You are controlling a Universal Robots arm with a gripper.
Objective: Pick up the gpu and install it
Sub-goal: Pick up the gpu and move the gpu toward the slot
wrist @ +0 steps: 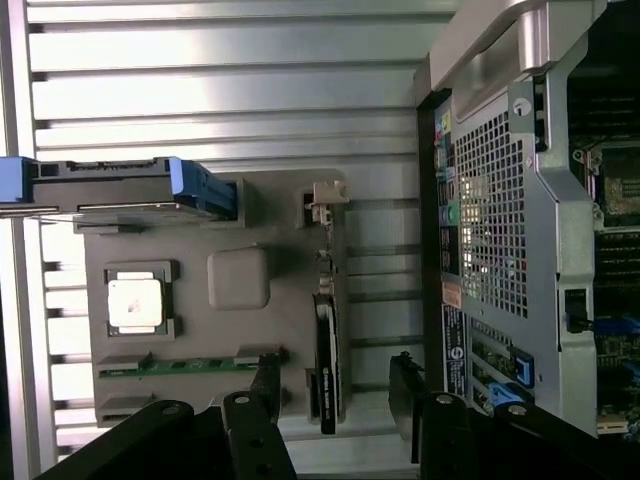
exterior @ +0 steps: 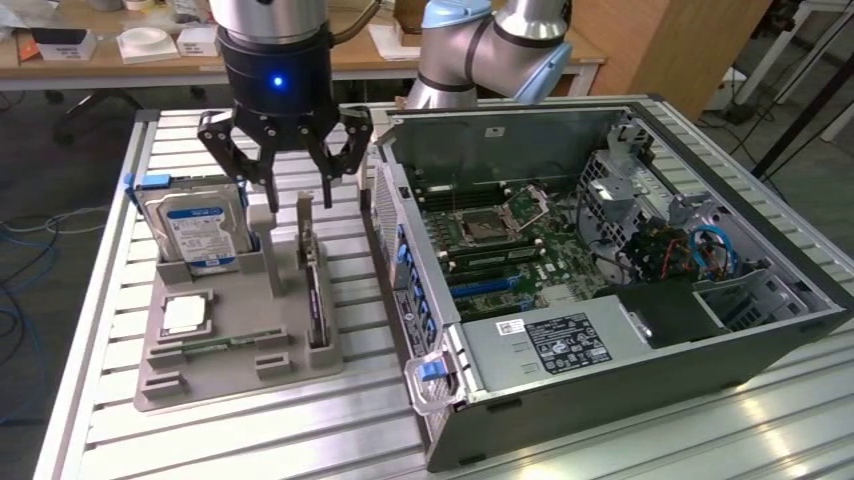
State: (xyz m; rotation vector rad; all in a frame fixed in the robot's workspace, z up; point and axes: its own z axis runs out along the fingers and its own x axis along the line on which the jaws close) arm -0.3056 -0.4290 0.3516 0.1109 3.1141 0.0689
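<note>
On slatted metal table (exterior: 254, 435), gpu (exterior: 315, 300) upright in grey tray (exterior: 214, 385); wooden desk (exterior: 134, 66) behind.

A slatted metal desk (exterior: 267, 440) carries a grey moulded tray (exterior: 234, 385) and, to the exterior view's right of it, an open computer case (exterior: 494, 125) with its motherboard (exterior: 501, 235) and labelled power supply (exterior: 561, 340) exposed. In the tray a silver hard drive (exterior: 194, 232) (blue-and-white label showing) stands upright in a slot. A processor chip (exterior: 184, 316) lies flat and a green memory stick (exterior: 220, 345) stands on edge beside it.
</note>
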